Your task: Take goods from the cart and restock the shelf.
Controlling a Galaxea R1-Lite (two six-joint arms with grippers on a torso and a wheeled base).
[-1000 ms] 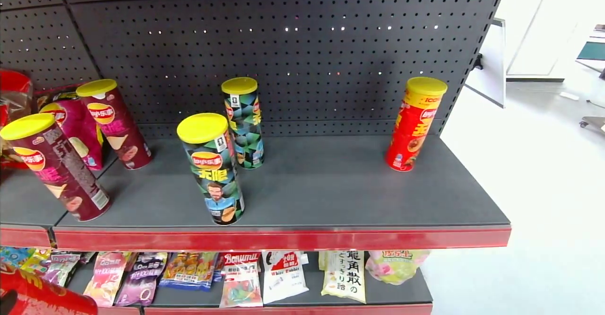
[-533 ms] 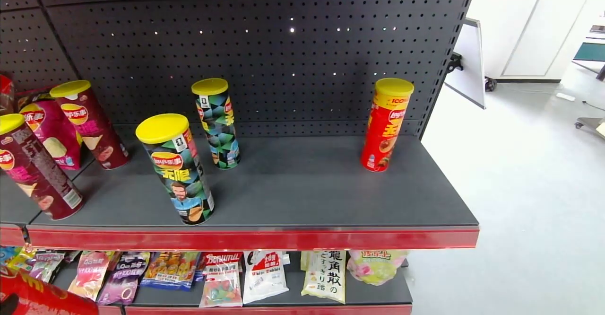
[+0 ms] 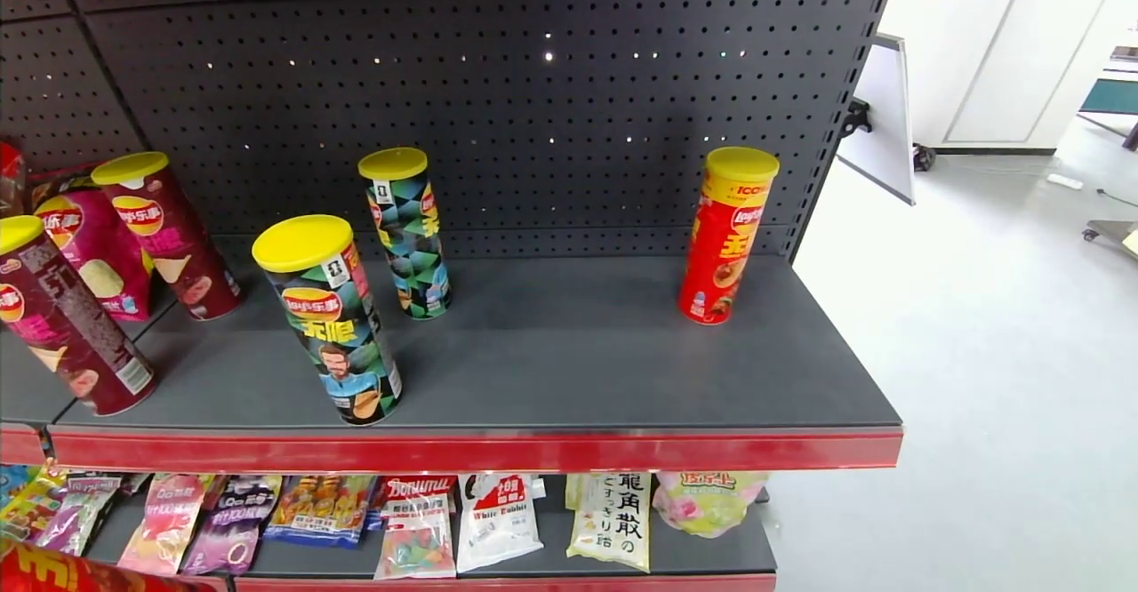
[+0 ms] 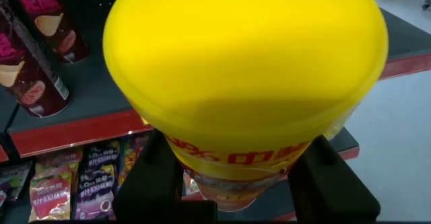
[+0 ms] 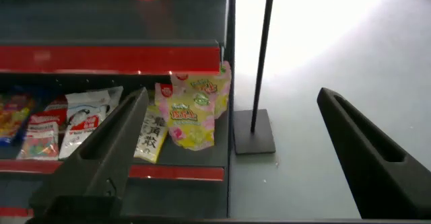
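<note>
Left tool (image 4: 236, 183): clamped on a yellow-lidded chip can (image 4: 242, 69), one finger either side of its body – held out in front of the shelf (image 3: 578, 361), not on it yet.
Left end: two maroon cans (image 3: 67, 325) standing.
Middle: two patterned cans (image 3: 331, 321), one near the front lip, one further back.
Right end: one red can (image 3: 727, 236) near the pegboard (image 3: 533, 112) – bare board between it and the patterned pair.
Right tool (image 5: 232, 96): wide apart, holding nothing, facing the snack bags (image 5: 192, 109) on the lower tier.
Progress: we judge it partway. Five cans are up, the held one is yet to be placed, and the gap suggests more to come.
</note>
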